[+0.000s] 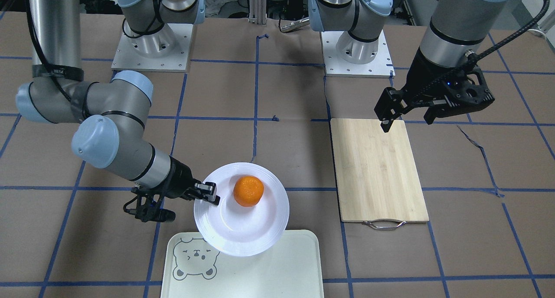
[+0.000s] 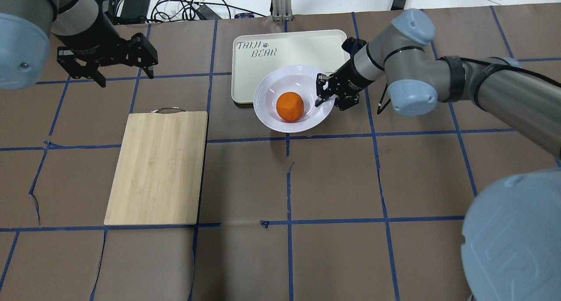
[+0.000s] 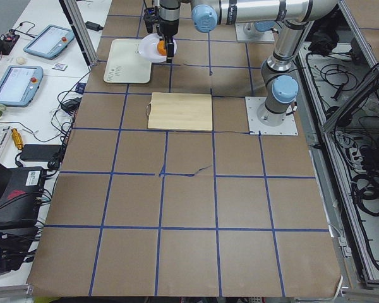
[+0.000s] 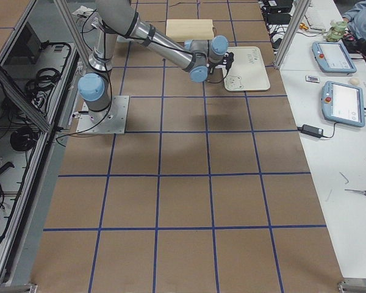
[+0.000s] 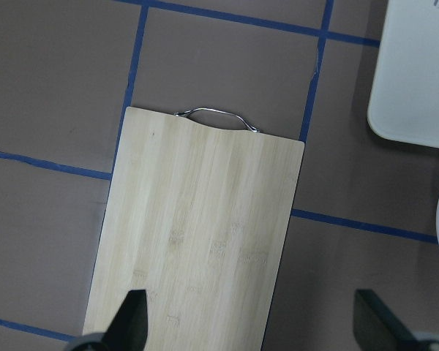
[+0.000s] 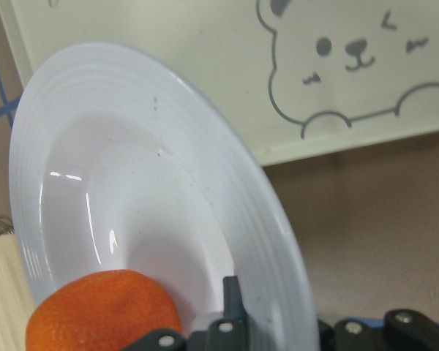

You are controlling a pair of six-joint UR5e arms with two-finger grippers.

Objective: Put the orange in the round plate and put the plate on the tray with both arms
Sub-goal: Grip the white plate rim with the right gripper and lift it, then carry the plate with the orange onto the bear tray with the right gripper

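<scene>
The orange [image 1: 248, 191] lies in the sunken centre of the white round plate [image 1: 264, 228]. My right gripper [image 1: 211, 197] is shut on the plate's rim, on the side toward its own arm. The plate overlaps one edge of the cream tray [image 1: 277, 267], with its other half over the brown table. The right wrist view shows the plate [image 6: 168, 175], the orange [image 6: 102, 311] and the tray's bear face [image 6: 336, 66] beyond the rim. My left gripper [image 1: 407, 121] hangs open and holds nothing, over the far end of the cutting board, well apart from the plate.
A bamboo cutting board [image 2: 158, 165] with a metal handle lies flat beside the tray, under my left gripper [image 2: 126, 77]. Both arm bases [image 1: 151, 46] stand at the table's robot side. Cables and tablets lie beyond the table's edge.
</scene>
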